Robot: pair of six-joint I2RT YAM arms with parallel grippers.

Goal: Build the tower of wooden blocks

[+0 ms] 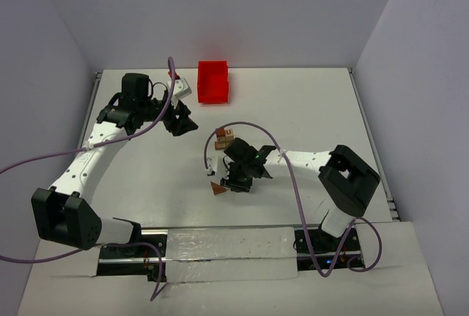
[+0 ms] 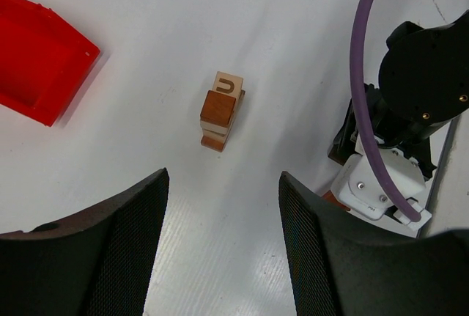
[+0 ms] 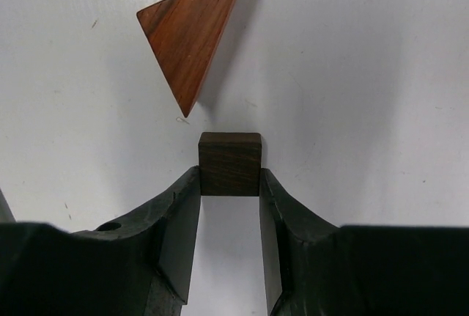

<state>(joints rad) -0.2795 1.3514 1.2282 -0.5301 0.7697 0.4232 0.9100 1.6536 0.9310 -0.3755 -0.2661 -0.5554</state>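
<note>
The wood block tower [image 1: 224, 138] stands mid-table: a reddish-brown cube on flat tan and brown pieces, with a tan lettered cube against it [image 2: 220, 110]. My right gripper [image 1: 233, 182] sits just in front of the tower, shut on a dark brown cube [image 3: 229, 163] held at its fingertips, low over the table. A reddish-brown triangular block [image 3: 193, 34] lies flat just beyond the cube, also seen in the top view [image 1: 217, 188]. My left gripper [image 1: 178, 119] is open and empty, hovering to the left of the tower.
A red plastic bin [image 1: 213, 81] stands at the back centre, also at the left edge of the left wrist view [image 2: 37, 56]. Purple cables loop over both arms. White walls bound the table on three sides.
</note>
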